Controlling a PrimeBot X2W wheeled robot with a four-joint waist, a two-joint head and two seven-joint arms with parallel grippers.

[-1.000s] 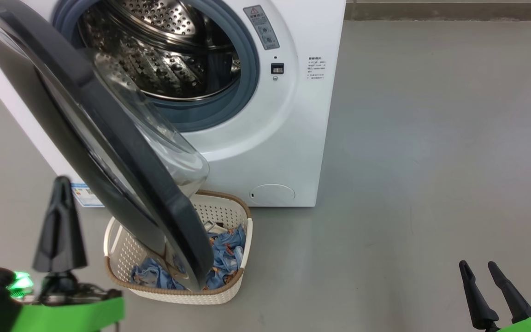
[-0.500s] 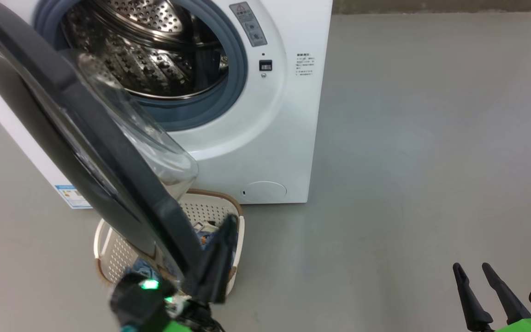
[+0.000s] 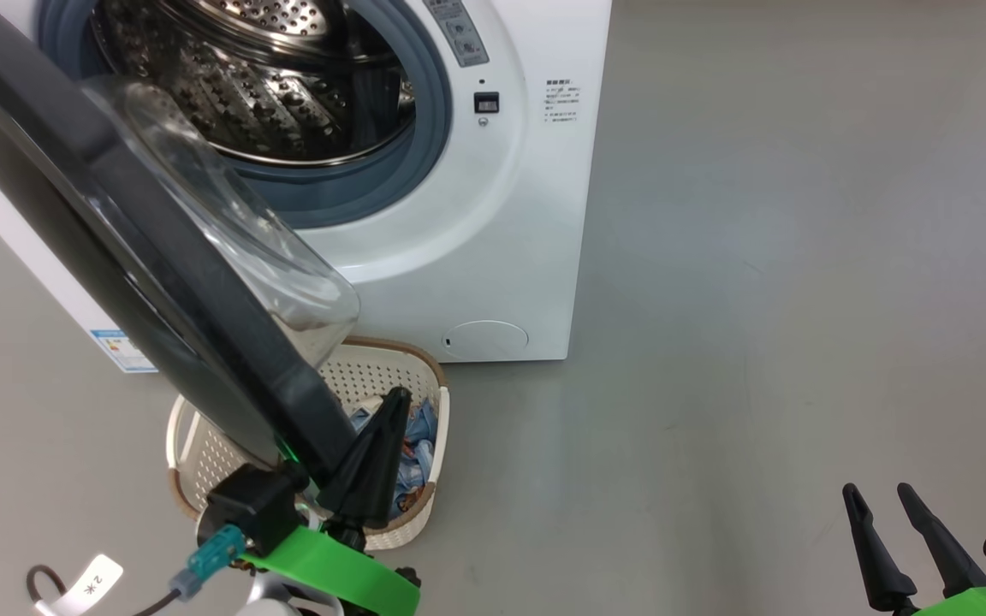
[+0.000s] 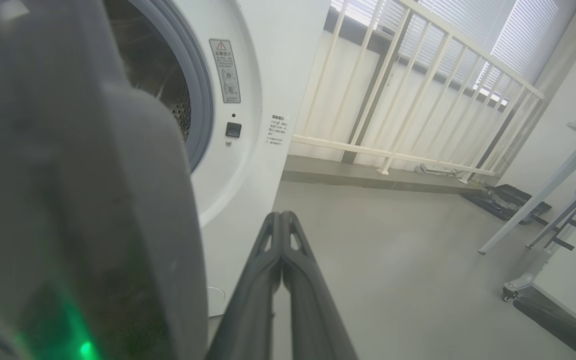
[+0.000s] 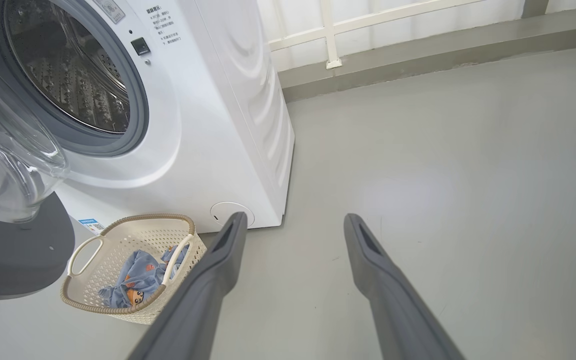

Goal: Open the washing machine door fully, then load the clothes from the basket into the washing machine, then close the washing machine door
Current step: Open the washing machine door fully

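I am watching the left pincer (image 3: 395,399) hovering clenched on nothing, just beside the lower edge of the washing machine door (image 3: 116,257) (whether they touch I cannot tell), which is standing partly open over the basket (image 3: 373,370). The clothes (image 3: 418,445) are lying in that basket before the washing machine (image 3: 493,239), while the right pincer (image 3: 878,498) is hovering released, well apart.

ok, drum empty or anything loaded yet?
Empty, as far as it shows: the drum is bare steel in the head and right wrist views, and the clothes lie in the basket.
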